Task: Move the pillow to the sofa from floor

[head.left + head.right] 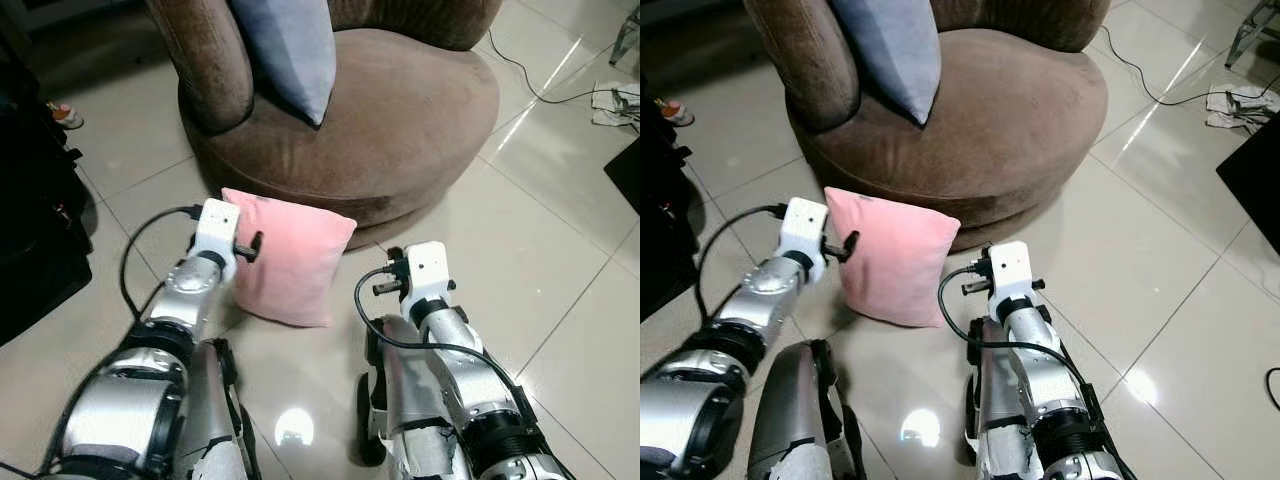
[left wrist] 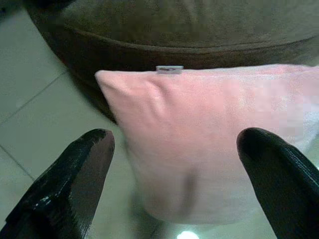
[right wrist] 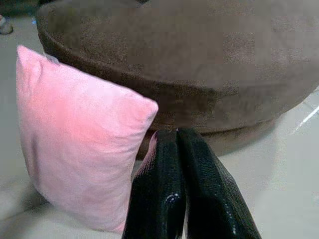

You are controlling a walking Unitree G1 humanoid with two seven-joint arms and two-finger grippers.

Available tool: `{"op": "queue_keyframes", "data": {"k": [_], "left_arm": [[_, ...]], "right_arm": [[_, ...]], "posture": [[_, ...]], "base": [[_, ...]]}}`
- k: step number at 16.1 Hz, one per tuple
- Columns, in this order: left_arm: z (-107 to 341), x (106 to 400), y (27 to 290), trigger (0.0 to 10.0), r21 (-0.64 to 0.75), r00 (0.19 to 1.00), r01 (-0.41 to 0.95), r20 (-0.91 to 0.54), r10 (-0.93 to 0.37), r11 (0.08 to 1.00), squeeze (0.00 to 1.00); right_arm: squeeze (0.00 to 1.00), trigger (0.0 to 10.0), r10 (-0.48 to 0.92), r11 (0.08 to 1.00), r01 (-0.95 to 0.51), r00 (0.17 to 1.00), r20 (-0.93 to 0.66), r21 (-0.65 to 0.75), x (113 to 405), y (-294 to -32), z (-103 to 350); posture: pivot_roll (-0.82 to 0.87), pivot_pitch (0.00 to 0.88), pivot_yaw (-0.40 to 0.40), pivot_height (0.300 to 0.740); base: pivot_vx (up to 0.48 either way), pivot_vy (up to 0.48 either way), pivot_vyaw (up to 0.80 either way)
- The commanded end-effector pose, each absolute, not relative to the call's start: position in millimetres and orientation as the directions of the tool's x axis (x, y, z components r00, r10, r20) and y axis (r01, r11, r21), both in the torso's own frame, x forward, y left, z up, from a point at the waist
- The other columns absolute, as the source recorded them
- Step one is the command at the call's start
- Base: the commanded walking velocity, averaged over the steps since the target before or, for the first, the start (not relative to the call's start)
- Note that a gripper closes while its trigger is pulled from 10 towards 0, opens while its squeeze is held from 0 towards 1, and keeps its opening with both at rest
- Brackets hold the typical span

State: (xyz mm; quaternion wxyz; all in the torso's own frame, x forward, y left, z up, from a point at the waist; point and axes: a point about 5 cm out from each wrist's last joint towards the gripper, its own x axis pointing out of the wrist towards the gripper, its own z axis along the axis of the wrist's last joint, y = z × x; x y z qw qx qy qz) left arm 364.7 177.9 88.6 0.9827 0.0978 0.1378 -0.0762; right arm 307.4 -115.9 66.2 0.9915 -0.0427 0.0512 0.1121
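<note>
A pink pillow (image 1: 290, 258) stands upright on the tiled floor, leaning against the base of a round brown sofa (image 1: 400, 110). My left gripper (image 2: 174, 174) is open just in front of the pillow's left edge, and its two black fingers (image 2: 75, 184) frame the pillow (image 2: 209, 129) without touching it. My right gripper (image 3: 174, 144) is shut with nothing in it and sits beside the pillow's right corner (image 3: 84, 129), low in front of the sofa base (image 3: 209, 74). A grey-blue cushion (image 1: 290, 45) rests on the sofa seat.
Dark furniture (image 1: 35, 200) stands at the left. A black cable (image 1: 545, 85) runs over the tiles at the right toward a white cloth (image 1: 618, 105). A dark object (image 1: 625, 170) lies at the right edge. Glossy tiles (image 1: 540, 260) stretch right of my right arm.
</note>
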Motion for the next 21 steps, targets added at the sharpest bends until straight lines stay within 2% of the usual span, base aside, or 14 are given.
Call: {"op": "queue_keyframes", "data": {"k": [1,2,4,10,17,21], "left_arm": [[84.8,361.6,176.1,10.0,0.118,0.954,0.159,-0.274,-0.121,0.98,0.0],[88.3,361.8,176.8,10.0,0.035,0.968,0.115,-0.229,-0.104,0.993,0.0],[91.2,360.6,181.5,10.0,-0.025,0.981,0.068,-0.182,-0.072,0.997,0.0],[89.7,355.7,197.5,10.0,0.082,0.981,0.057,-0.188,-0.041,0.995,0.0],[87.8,353.8,185.5,10.0,0.119,0.984,0.07,-0.172,-0.049,0.99,0.0],[86.0,353.6,185.3,10.0,0.073,0.982,0.055,-0.184,-0.041,0.996,0.0]], "right_arm": [[0.0,10.0,0.187,0.978,-0.196,0.975,-0.12,-0.065,306.8,-122.1,61.4],[0.0,10.0,0.165,0.983,-0.173,0.979,-0.121,-0.062,309.3,-127.3,61.5],[0.0,10.0,0.168,0.982,-0.176,0.979,-0.116,-0.068,314.1,-129.6,63.9],[0.0,10.0,0.228,0.968,-0.237,0.968,-0.11,-0.085,319.5,-117.0,66.1],[0.0,10.0,0.249,0.963,-0.26,0.959,-0.135,-0.07,313.2,-109.1,58.2],[0.0,10.0,0.247,0.963,-0.26,0.958,-0.145,-0.075,312.6,-110.2,57.2]], "posture": [[-0.04,0.193,-0.026,0.533],[-0.02,0.195,-0.029,0.533],[0.01,0.199,-0.049,0.533],[0.03,0.21,-0.066,0.533],[0.01,0.223,-0.065,0.533],[0.01,0.224,-0.066,0.533]], "base": [[0.0,0.0,0.0],[0.0,0.0,0.0],[0.0,0.0,0.0],[0.0,0.0,0.0],[0.0,0.0,0.0],[0.0,0.0,0.0]]}}
